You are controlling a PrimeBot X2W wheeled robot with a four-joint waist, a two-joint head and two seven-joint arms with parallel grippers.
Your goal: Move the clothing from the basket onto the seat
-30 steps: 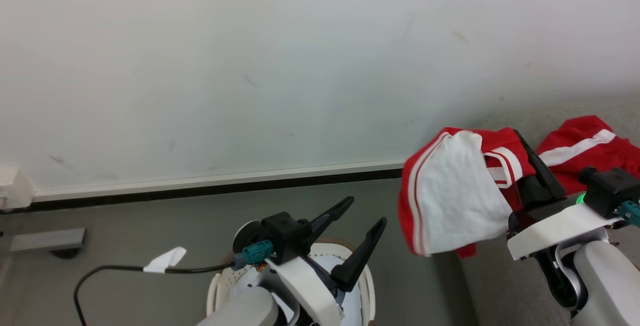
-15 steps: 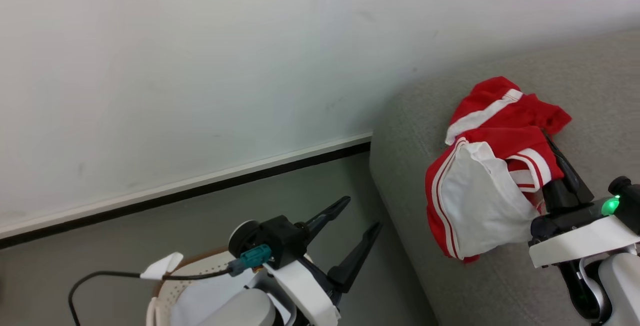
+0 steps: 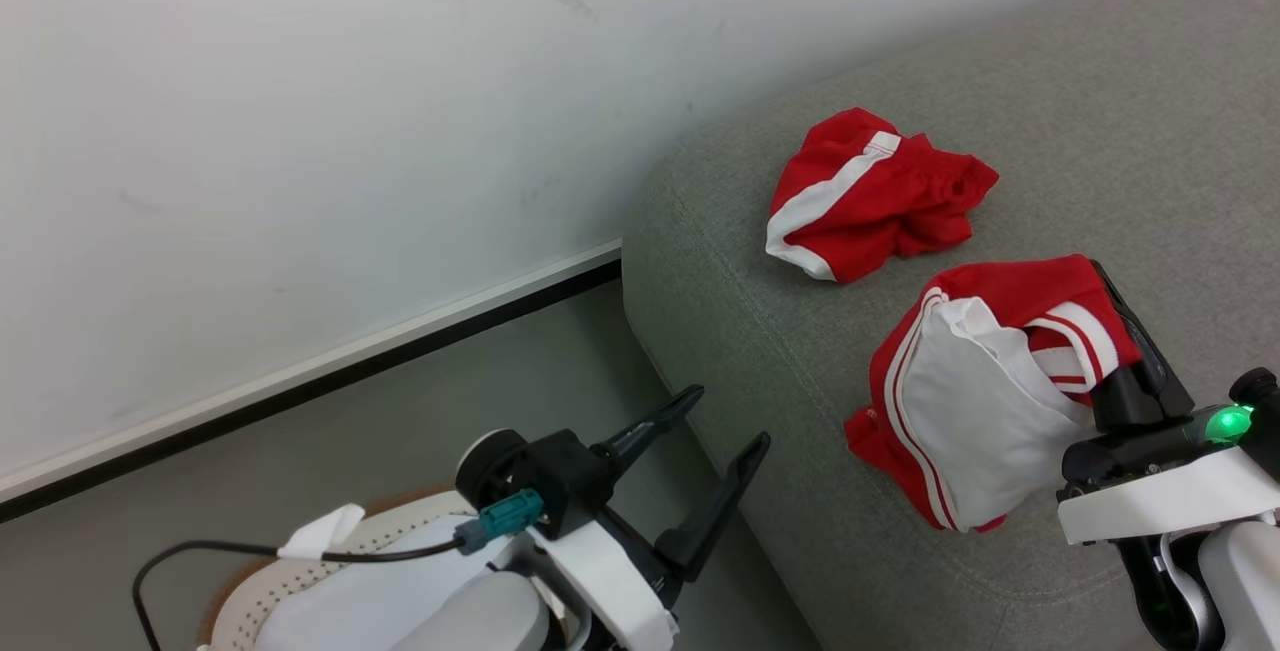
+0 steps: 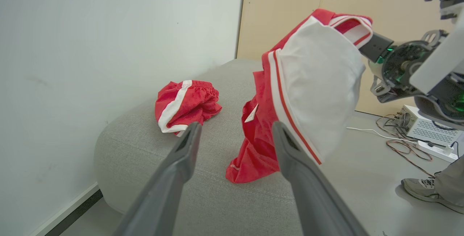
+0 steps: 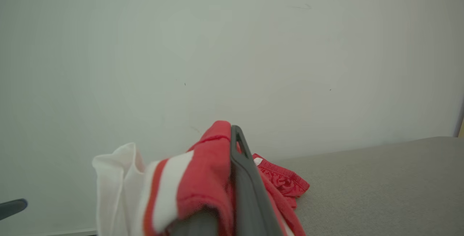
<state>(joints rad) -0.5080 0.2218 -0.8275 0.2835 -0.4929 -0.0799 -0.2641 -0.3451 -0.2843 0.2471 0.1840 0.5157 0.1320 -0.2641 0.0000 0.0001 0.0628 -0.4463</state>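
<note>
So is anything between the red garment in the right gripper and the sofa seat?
Nothing visible. The garment hangs from the right gripper, its lower edge reaching the seat; the shorts lie farther back, apart from it.

My seat [image 3: 1050, 101] showed matt grey woven cloth, slightly rough. The shorts [image 3: 880, 196] were crinkled red fabric with a white cloth band. The jersey [image 3: 960, 411] was soft red cloth over a smooth white panel. My left gripper [image 3: 732, 416] had matt dark plastic fingers [image 4: 181, 163]. The basket [image 3: 300, 581] was white perforated plastic, and the wall [image 3: 300, 81] smooth, matt.
</note>
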